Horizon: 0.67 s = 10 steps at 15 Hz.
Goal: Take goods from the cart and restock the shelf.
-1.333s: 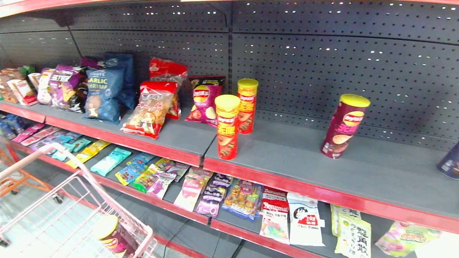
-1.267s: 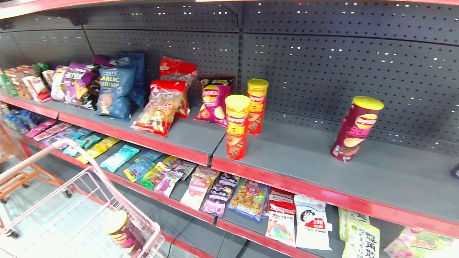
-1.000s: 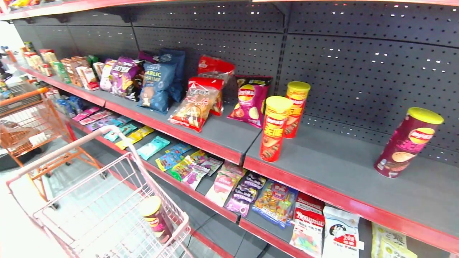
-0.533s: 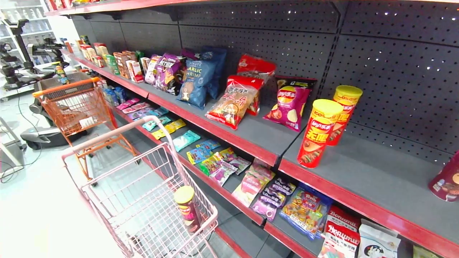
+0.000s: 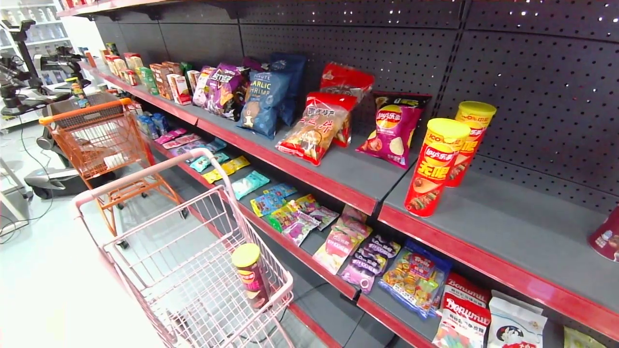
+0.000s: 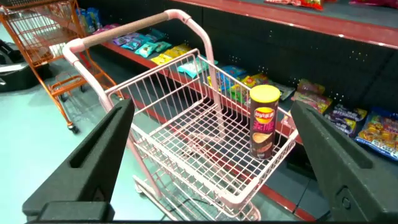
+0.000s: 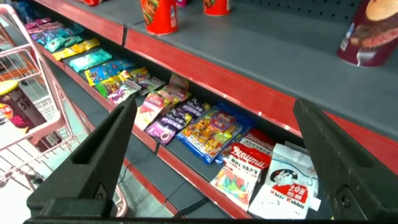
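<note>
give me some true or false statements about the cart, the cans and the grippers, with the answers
1. The pink cart holds one chip can, standing upright. True.
2. The left gripper is shut on that can. False: it is open, facing the cart, and holds nothing.
3. Two red cans with yellow lids stand on the grey shelf. True.
4. The blue bag lies in the pink cart. False: it stands on the shelf.
5. The right gripper is open. True.

Open shelf (image 5: 508,227) room lies between the red cans (image 5: 436,166) and maroon can (image 5: 607,237).
</note>
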Available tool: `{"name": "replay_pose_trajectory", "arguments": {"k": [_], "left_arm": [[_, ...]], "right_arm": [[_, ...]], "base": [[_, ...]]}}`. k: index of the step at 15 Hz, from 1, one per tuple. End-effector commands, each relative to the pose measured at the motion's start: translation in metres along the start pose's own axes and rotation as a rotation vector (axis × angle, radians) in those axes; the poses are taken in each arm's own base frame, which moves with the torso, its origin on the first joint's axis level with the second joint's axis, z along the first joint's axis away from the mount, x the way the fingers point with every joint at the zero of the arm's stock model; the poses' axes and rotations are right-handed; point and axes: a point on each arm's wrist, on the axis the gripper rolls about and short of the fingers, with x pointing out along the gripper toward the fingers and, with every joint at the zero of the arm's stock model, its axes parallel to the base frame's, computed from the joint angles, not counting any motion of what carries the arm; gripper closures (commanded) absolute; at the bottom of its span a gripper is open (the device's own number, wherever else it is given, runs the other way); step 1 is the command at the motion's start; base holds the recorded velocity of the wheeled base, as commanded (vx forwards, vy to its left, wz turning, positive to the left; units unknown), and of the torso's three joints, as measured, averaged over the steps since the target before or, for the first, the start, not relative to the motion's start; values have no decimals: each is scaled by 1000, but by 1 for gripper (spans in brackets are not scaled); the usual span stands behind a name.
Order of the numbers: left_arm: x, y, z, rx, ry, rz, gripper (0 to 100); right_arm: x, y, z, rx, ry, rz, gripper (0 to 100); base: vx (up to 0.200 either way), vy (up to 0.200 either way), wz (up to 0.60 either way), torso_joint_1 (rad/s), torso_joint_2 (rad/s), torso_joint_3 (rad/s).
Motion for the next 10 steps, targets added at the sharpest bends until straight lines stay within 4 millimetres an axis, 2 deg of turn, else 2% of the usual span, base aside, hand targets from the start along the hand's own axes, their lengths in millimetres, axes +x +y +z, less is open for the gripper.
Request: {"name": "replay_pose_trajectory", "arguments": {"k": [1, 10], "left_arm": [[0, 0, 0, 0, 0, -1, 0], [0, 0, 0, 0, 0, -1, 0]], "right_arm": [[0, 0, 0, 1, 1, 0, 0], [0, 0, 0, -1, 1, 1, 0]], "base": [[0, 0, 0, -144, 334, 198], [0, 0, 0, -149, 360, 210]]}}
